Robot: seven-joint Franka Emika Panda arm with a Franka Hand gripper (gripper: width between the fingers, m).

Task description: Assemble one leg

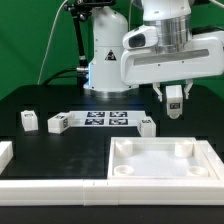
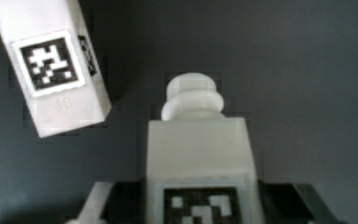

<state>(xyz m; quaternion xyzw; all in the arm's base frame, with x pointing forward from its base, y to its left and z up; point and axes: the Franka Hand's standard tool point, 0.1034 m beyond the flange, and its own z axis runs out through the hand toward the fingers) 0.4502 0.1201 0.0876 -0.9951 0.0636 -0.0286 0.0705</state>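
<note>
My gripper (image 1: 175, 103) is shut on a white leg (image 1: 176, 100) with a black-and-white tag and holds it in the air above the table, behind the tray. In the wrist view the held leg (image 2: 201, 150) stands between my fingers (image 2: 105, 200), its rounded threaded tip pointing away. Another white leg (image 2: 60, 65) with a tag lies on the black table beyond it. The large white tray-shaped piece (image 1: 165, 175) with raised rim and corner sockets lies at the front on the exterior view's right.
The marker board (image 1: 105, 119) lies at the table's middle. More loose legs lie at its ends (image 1: 57, 123) (image 1: 147, 124) and one at the exterior view's left (image 1: 28, 119). A white rail (image 1: 50, 190) runs along the front edge.
</note>
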